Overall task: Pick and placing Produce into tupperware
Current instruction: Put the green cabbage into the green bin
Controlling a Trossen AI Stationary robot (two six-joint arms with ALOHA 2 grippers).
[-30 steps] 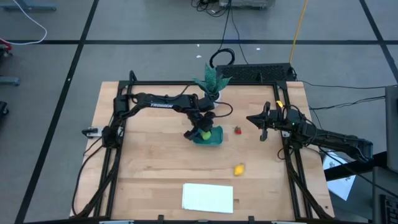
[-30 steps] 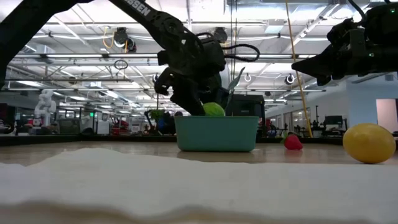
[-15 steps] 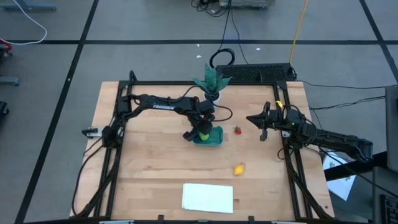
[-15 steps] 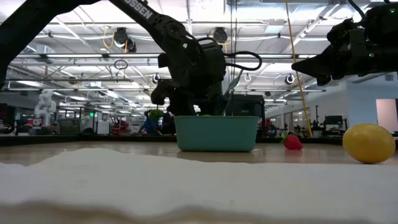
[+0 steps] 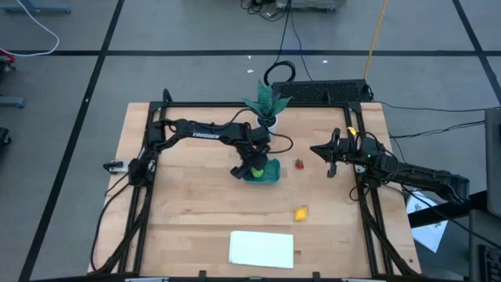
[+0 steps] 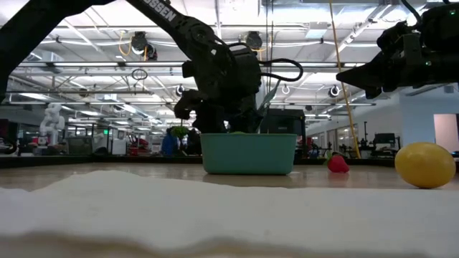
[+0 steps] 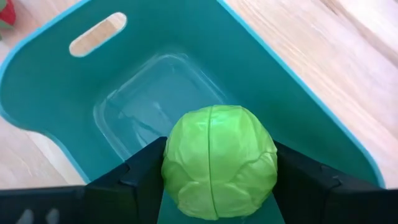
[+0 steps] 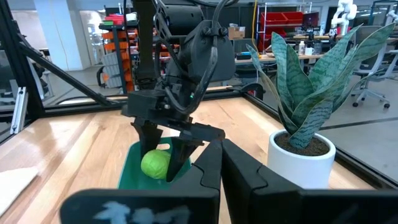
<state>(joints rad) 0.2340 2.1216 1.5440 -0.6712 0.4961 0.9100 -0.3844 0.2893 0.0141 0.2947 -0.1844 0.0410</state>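
Observation:
My left gripper (image 5: 252, 168) is over the teal tupperware (image 5: 268, 174), holding the round lime-green fruit (image 7: 219, 162). In the low view the fruit is almost hidden behind the container wall (image 6: 249, 154). The tiny red fruit (image 5: 298, 164) lies on the table just right of the container. The yellow lemon-like fruit (image 5: 300, 212) lies nearer the table's near edge. My right gripper (image 5: 329, 162) hangs in the air right of the red fruit, shut and holding nothing. My left gripper pinches the lime-green fruit (image 8: 155, 165) between its two fingers (image 7: 146, 171), one on each side of its widest part. The fingers come from above, slanting down into the container. Whether the fruit rests on the container floor (image 7: 155, 99) I cannot tell.
A potted plant in a white pot (image 5: 267, 103) stands just beyond the container toward the far edge. A flat white sheet (image 5: 261, 248) lies near the near edge. Dark frame rails (image 5: 364, 204) run along the table's sides. Bare wood lies between the container and the sheet.
My left gripper has moved down with the lime-green fruit. A second ago the fruit stood above the container's rim in the low view; now it sits behind the wall. Over the last half second nothing has moved.

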